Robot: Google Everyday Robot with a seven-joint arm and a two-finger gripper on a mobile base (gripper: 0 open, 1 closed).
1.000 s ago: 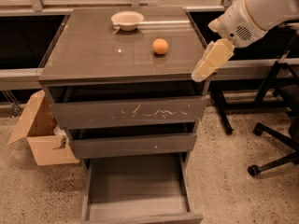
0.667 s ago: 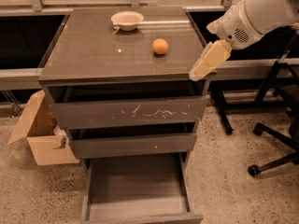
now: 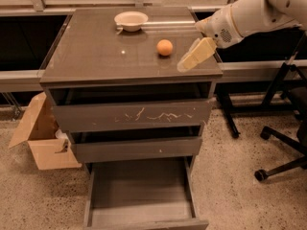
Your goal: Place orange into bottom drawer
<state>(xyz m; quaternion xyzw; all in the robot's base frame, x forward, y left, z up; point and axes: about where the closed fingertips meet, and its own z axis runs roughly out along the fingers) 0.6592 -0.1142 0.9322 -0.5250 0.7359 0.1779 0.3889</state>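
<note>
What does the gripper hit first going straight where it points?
Probably the cabinet top, near its front edge. The gripper points down-left, passing in front of the orange. Depth is unclear.

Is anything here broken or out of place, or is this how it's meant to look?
The top drawer has white scratches across its front. The bottom drawer stands pulled open. The robot's hand hangs over the right front corner of the cabinet top, beside the orange.
</note>
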